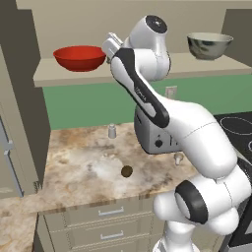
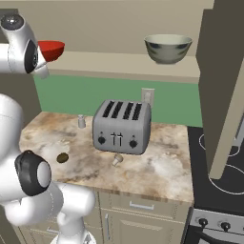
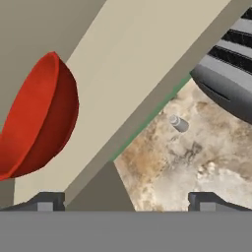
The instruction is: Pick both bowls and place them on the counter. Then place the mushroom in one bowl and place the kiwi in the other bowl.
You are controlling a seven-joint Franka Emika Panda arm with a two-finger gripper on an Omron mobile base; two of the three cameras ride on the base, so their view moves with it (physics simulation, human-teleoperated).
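Two bowls [image 1: 79, 57] [image 1: 209, 45] on shelf [image 2: 119, 63] | toaster [image 2: 121, 127] between – hand [image 3: 126, 201] released

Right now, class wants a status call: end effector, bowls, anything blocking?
End effector open, empty, near red bowl on shelf. Grey bowl also on shelf. Kiwi and mushroom wait on counter. Nothing blocking red bowl.

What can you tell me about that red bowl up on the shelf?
The red bowl is round, wide and shallow, glossy like glazed ceramic or plastic, brighter along its rim and darker inside. It stands upright and looks empty, resting at the left end of the plain beige shelf above the green wall. Nothing else touches it. The robot's open gripper is close to its right side, not gripping it.
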